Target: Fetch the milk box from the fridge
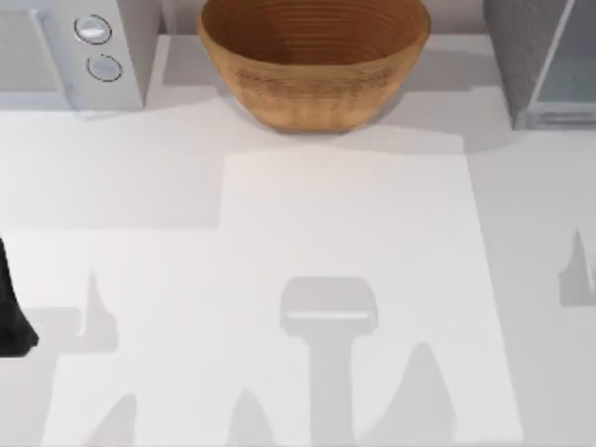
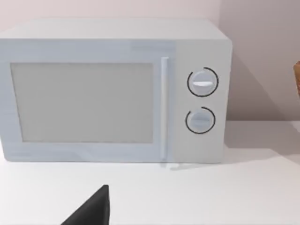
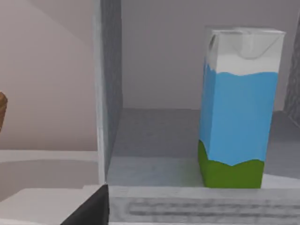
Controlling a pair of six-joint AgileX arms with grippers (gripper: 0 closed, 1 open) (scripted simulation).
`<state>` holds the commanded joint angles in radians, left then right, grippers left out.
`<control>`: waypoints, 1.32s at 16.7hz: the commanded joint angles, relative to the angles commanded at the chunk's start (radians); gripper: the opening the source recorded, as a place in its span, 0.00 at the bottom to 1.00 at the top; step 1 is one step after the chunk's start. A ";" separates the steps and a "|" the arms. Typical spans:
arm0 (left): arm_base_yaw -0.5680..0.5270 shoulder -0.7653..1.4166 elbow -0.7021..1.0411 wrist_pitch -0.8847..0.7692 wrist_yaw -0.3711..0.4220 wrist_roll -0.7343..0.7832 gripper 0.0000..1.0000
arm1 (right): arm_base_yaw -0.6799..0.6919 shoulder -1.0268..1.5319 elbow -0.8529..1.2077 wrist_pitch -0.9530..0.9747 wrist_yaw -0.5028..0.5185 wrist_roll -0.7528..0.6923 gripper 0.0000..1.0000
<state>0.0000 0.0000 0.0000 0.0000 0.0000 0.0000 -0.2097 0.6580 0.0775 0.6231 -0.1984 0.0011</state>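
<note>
Milk box: where my right wrist camera looks into the cabinet, the milk box point(image 3: 239, 108) stands upright on the grey floor inside the fridge point(image 3: 110, 93), white gabled top up, green band at the base, set back behind the front sill.
Fridge: dark grey speckled box at the tabletop's far right corner in the top view point(image 1: 540, 56); interior open to my right wrist camera.
Right pincer: a dark fingertip point(image 3: 91, 208) shows near the fridge's sill, apart from the carton; cannot tell whether the fingers are spread or closed.
Left pincer: one dark fingertip point(image 2: 91, 208) over the tabletop point(image 2: 187, 197), facing the white microwave point(image 2: 112, 91); finger state cannot be told. Dark part of my left arm point(image 1: 11, 312) at the tabletop's left edge.
Wooden bowl: point(image 1: 312, 60) at the back centre, between microwave point(image 1: 70, 47) and fridge, well apart from both.
</note>
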 joint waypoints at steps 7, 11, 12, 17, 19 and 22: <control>0.000 0.000 0.000 0.000 0.000 0.000 1.00 | -0.191 0.712 0.042 0.574 -0.185 0.013 1.00; 0.000 0.000 0.000 0.000 0.000 0.000 1.00 | -0.274 0.988 0.075 0.833 -0.266 0.016 1.00; 0.000 0.000 0.000 0.000 0.000 0.000 1.00 | -0.289 1.034 0.083 0.883 -0.281 0.017 1.00; 0.000 0.000 0.000 0.000 0.000 0.000 1.00 | -0.324 1.135 0.107 0.995 -0.316 0.017 1.00; 0.000 0.000 0.000 0.000 0.000 0.000 1.00 | -0.324 1.135 0.107 0.995 -0.316 0.017 1.00; 0.000 0.000 0.000 0.000 0.000 0.000 1.00 | -0.319 1.134 0.105 0.991 -0.313 0.016 1.00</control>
<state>0.0000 0.0000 0.0000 0.0000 0.0000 0.0000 -0.5282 1.7924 0.1827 1.6143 -0.5113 0.0176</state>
